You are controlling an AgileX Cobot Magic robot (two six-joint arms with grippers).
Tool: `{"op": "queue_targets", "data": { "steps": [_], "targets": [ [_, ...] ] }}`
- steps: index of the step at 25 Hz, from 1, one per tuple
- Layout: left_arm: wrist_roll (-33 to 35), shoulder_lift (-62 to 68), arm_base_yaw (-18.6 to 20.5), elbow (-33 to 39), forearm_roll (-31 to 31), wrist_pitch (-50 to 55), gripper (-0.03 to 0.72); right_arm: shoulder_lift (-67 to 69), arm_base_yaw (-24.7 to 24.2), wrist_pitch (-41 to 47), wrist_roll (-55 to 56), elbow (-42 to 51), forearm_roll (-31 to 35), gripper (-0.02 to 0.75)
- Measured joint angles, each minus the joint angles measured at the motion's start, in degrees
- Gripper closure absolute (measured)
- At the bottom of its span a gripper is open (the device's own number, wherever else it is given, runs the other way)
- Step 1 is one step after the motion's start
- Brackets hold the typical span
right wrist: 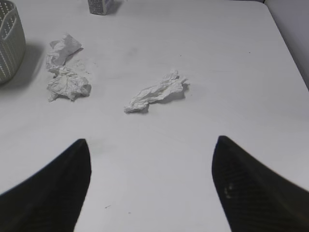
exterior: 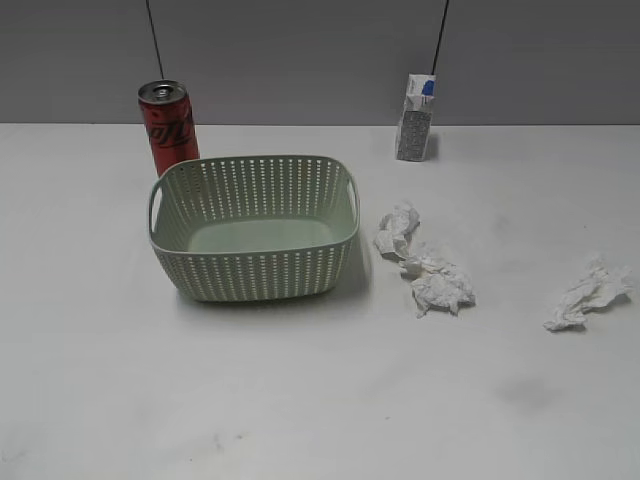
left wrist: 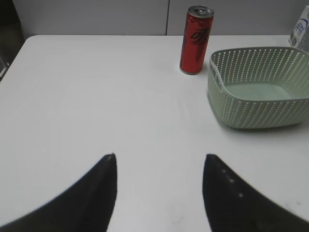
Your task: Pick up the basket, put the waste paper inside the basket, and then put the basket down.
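The pale green perforated basket (exterior: pixel 255 228) stands empty on the white table, left of centre; it also shows in the left wrist view (left wrist: pixel 260 87) and at the edge of the right wrist view (right wrist: pixel 8 43). Crumpled white waste paper lies to its right: two wads close together (exterior: pixel 425 262) (right wrist: pixel 65 67) and one further right (exterior: pixel 588 295) (right wrist: pixel 155 92). My left gripper (left wrist: pixel 159 157) is open and empty, well short of the basket. My right gripper (right wrist: pixel 152 142) is open and empty, short of the paper. Neither gripper shows in the exterior view.
A red soda can (exterior: pixel 167 126) (left wrist: pixel 195 39) stands upright just behind the basket's left corner. A small white-and-grey carton with a blue corner (exterior: pixel 416 116) stands at the back, right of the basket. The table's back edge meets a grey wall.
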Motion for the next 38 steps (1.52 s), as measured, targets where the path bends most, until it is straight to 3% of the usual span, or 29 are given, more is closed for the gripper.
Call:
{"op": "queue_targets", "data": {
  "steps": [23, 30, 34, 38],
  "targets": [
    [0.0, 0.49, 0.0, -0.13, 0.88, -0.56, 0.272, 0.0, 0.0, 0.0, 0.0, 0.0, -0.06, 0.146],
    [0.0, 14.24, -0.25, -3.62, 0.55, -10.79, 0.247, 0.0, 0.0, 0.0, 0.0, 0.0, -0.06, 0.146],
    [0.0, 26.88, -3.71, -6.23, -3.46, -16.97, 0.229, 0.0, 0.0, 0.0, 0.0, 0.0, -0.06, 0.146],
    [0.0, 38.81, -9.82, -11.26, -3.33, -18.47, 0.225, 0.0, 0.0, 0.0, 0.0, 0.0, -0.06, 0.146]
  ]
}}
